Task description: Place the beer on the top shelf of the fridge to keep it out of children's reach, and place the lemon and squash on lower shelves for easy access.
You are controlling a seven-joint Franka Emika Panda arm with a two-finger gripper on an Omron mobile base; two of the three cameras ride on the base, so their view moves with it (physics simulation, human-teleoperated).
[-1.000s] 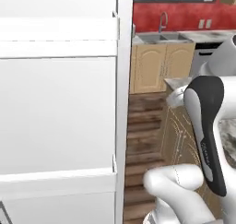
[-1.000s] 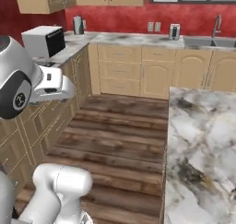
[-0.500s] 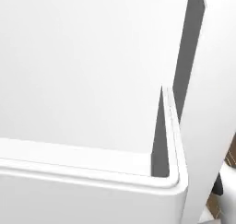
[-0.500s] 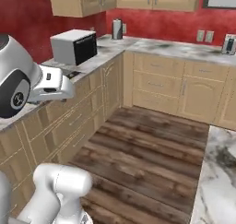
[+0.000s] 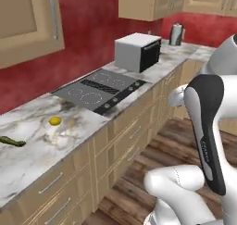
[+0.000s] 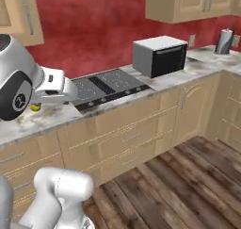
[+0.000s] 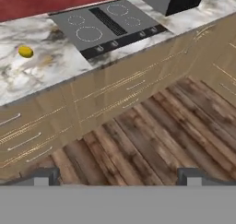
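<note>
The claw [image 7: 117, 174] hangs spread wide with nothing between its tips, held well above the wooden floor [image 7: 152, 126] and aimed down at the cabinet fronts below the marble surface [image 7: 41, 75]. The white arm [image 5: 206, 127] is folded upright over its base. On the surface lies the lemon [image 5: 54, 121], small, yellow and oval, left of the black cooktop [image 5: 102, 90]; the squash [image 5: 12, 141], slim and dark green, lies further left, apart from it.

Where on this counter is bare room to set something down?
The marble counter is bare between the lemon and the squash, and along its front edge. Marble between the cooktop and microwave is narrow. The kettle crowds the far corner.
</note>
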